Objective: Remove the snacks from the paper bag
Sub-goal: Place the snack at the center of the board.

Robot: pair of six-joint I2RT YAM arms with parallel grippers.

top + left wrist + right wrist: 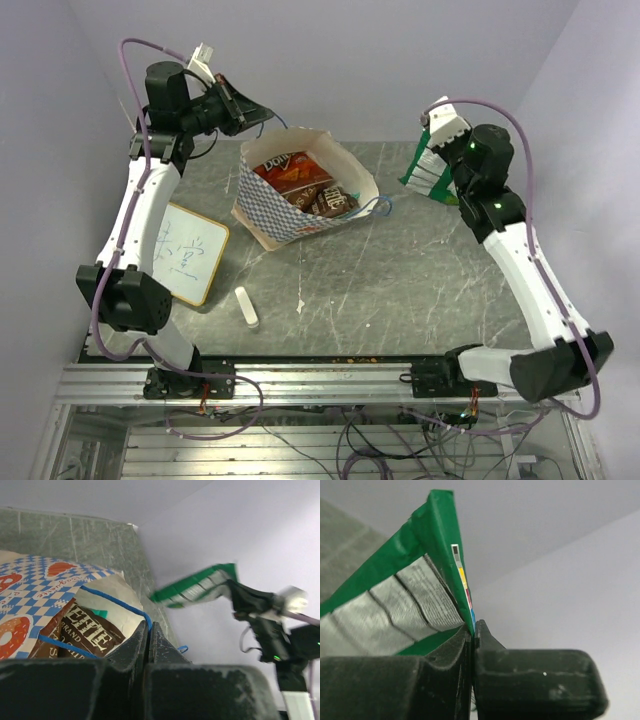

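- Two snacks, a Doritos packet (285, 172) and a brown chocolate bag (330, 200), are seen inside the paper bag (262, 208) at the far side of the table (400, 280).
- A green packet (418, 172) is held aloft right of it by the closed right gripper (472, 630).
- The bag's blue cord handle (117, 604) is clamped by the closed left gripper (148, 630).

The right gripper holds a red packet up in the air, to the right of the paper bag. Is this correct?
Not quite. The packet in the right gripper is green, not red; the right wrist view shows this clearly. The rest is correct: it is held up in the air, to the right of the paper bag.
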